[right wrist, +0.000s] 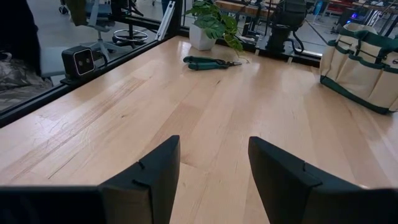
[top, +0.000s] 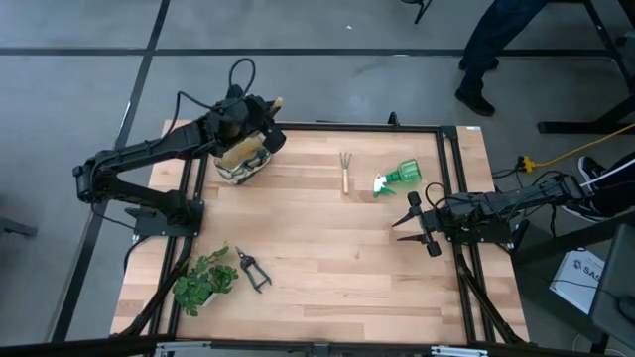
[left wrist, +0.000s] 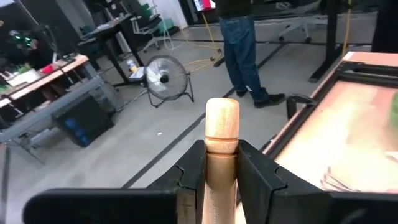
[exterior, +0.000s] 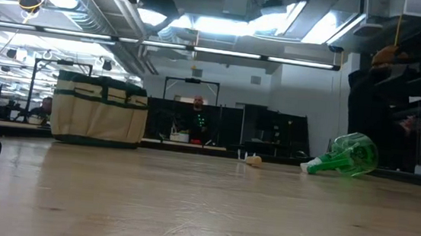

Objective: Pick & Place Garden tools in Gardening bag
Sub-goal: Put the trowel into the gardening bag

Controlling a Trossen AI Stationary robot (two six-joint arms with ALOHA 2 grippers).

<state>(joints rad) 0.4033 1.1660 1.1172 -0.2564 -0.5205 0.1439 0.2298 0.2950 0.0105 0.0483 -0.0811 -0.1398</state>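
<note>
Left gripper [top: 260, 127] over the gardening bag [top: 241, 164] at the tabletop's far left, jaws clenched on a wooden tool handle [left wrist: 222, 146]; right gripper [top: 412, 226] parked, jaws spread; risked catching the bag's rim if released off-centre.

Grey floor [top: 327, 25] with dark seams; floor fan [left wrist: 166, 79] near cluttered desks [left wrist: 43, 74]; ceiling strip lights [exterior: 193, 49] lit; person [left wrist: 244, 46] standing.
</note>
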